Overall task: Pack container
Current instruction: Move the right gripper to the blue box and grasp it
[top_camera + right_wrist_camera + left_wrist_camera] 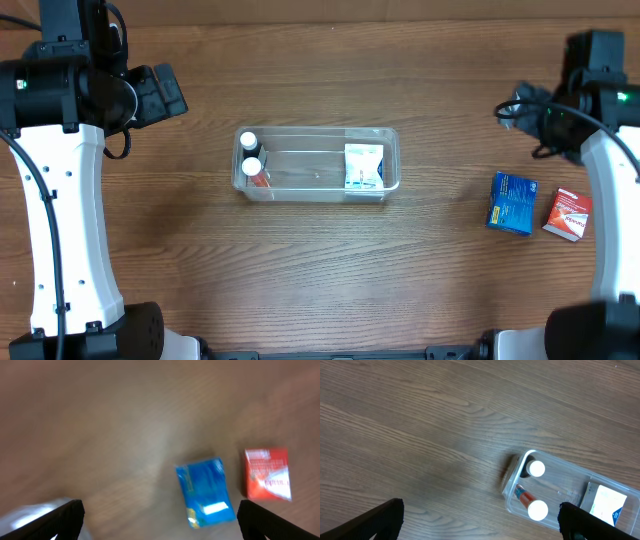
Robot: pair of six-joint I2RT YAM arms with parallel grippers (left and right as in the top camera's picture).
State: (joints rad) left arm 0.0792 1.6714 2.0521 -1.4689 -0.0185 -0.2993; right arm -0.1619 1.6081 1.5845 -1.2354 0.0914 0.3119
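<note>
The clear plastic container (pixel 310 165) sits mid-table. At its left end are two white-capped bottles (pixel 248 141) (pixel 252 168), at its right end a white and blue packet (pixel 363 166). A blue box (pixel 512 203) and a red box (pixel 567 214) lie on the table at the right. My left gripper (pixel 165 92) is open and empty, up and left of the container; its wrist view shows the container (pixel 512 487) and the caps (pixel 536 468) (pixel 538 509) ahead of the jaws (pixel 480 525). My right gripper (pixel 520 110) is open and empty above the boxes; its blurred wrist view shows the blue box (pixel 205 491) and the red box (pixel 267 474) beyond the jaws (pixel 160 522).
The wooden table (pixel 320 280) carries nothing else. White arm links stand at the left edge (pixel 60 220) and the right edge (pixel 615 200).
</note>
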